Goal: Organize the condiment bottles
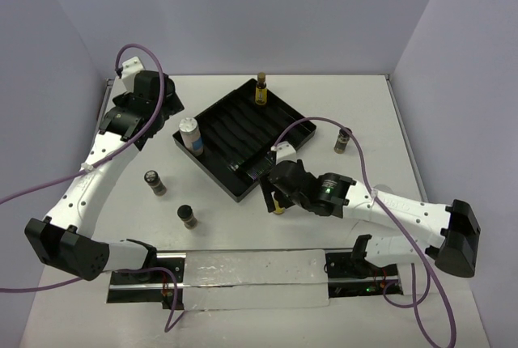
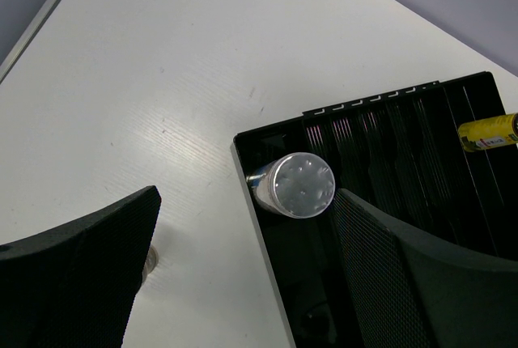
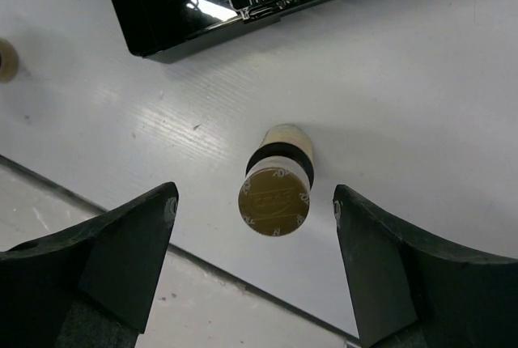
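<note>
Right gripper [image 3: 252,201] gapes around the amber bottle [image 3: 278,188] at the tray's [image 1: 243,125] five o'clock, not touching it; the bottle's label is hidden. Left gripper [image 2: 247,196] gapes above the white-lidded bottle [image 2: 301,184], whose body is mostly hidden beneath its lid.

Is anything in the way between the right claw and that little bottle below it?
Nothing visible. The bottle stands alone on the table, between the open fingers of the right gripper, with clear gaps on either side.

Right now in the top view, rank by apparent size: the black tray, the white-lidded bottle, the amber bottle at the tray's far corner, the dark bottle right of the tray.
1. black tray
2. white-lidded bottle
3. amber bottle and dark bottle: too alike to rank.
</note>
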